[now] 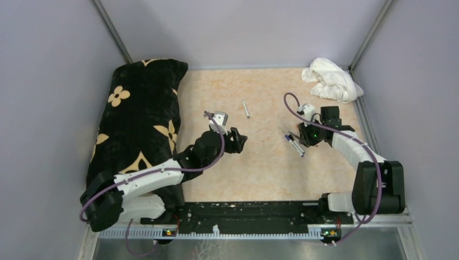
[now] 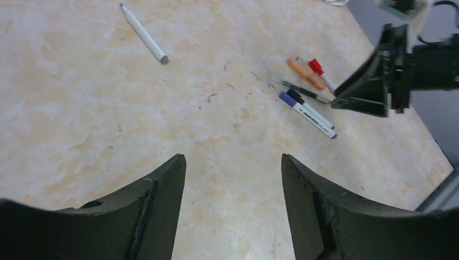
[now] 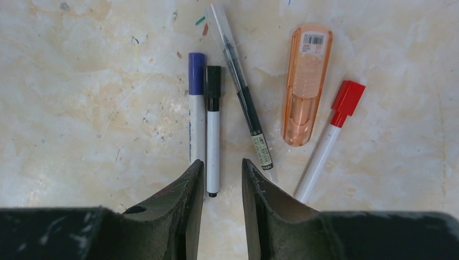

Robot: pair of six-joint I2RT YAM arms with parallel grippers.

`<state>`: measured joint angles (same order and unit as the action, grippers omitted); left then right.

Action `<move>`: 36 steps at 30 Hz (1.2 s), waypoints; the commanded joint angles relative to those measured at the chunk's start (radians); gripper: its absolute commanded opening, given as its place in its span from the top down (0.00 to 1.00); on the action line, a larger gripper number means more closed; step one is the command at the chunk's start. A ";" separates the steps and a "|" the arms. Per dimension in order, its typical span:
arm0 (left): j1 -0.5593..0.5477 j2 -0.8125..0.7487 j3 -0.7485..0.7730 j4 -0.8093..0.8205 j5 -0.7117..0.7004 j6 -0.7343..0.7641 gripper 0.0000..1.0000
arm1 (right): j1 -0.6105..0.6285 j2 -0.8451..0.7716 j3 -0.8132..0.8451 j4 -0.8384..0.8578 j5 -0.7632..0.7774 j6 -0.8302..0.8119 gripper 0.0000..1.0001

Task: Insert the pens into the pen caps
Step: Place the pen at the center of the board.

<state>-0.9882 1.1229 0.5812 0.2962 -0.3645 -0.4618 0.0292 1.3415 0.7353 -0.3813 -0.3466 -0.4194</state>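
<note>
While the right fingers (image 3: 184,206) stand narrowly apart, clamped on nothing, five pens lie in a row on the surface (image 3: 81,119) just past their tips. From one side to the other: purple-capped pen (image 3: 197,108), black-capped pen (image 3: 212,135), clear thin pen (image 3: 241,92), orange highlighter (image 3: 306,86), red-capped pen (image 3: 330,141). Purple and black touch along their barrels. The black one's tail end sits in the gap between the fingertips; how high the fingers are above it, cannot tell. Tail ends of the purple, clear and red pens are cut off behind the fingers. No cap seam can be made out on the highlighter.

Left fingers (image 2: 162,200) are wide apart, gripping nothing, well apart from the row. A lone white pen (image 2: 143,33) lies off by itself; capped or not is unclear.

From the top view the row is tiny and partly under the right arm (image 1: 352,149). A white cloth (image 1: 331,79) sits in the far right corner. A black flowered blanket (image 1: 141,119) runs along the left, its near end hidden by the left arm (image 1: 151,181).
</note>
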 commanded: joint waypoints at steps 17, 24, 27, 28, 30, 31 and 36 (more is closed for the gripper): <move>0.238 0.886 0.877 -0.592 -0.008 -0.057 0.33 | -0.025 -0.133 0.050 -0.018 -0.075 -0.031 0.66; 0.258 1.073 1.104 -0.690 -0.051 -0.048 0.36 | -0.025 -0.146 0.048 -0.015 -0.084 -0.031 0.66; 0.262 1.117 1.149 -0.693 -0.081 -0.049 0.37 | -0.025 -0.150 0.047 -0.014 -0.087 -0.033 0.66; 0.265 1.131 1.167 -0.700 -0.091 -0.052 0.39 | -0.025 -0.153 0.046 -0.013 -0.090 -0.033 0.66; 0.269 1.162 1.207 -0.723 -0.099 -0.054 0.40 | -0.025 -0.155 0.046 -0.013 -0.091 -0.032 0.66; 0.270 1.180 1.226 -0.732 -0.100 -0.054 0.41 | -0.025 -0.156 0.046 -0.013 -0.093 -0.033 0.66; 0.275 1.235 1.289 -0.745 -0.100 -0.040 0.50 | -0.025 -0.162 0.044 -0.010 -0.097 -0.033 0.66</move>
<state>-0.7227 2.3123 1.8133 -0.4038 -0.4408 -0.5049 0.0162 1.2125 0.7536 -0.4091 -0.4217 -0.4446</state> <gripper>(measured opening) 0.538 0.336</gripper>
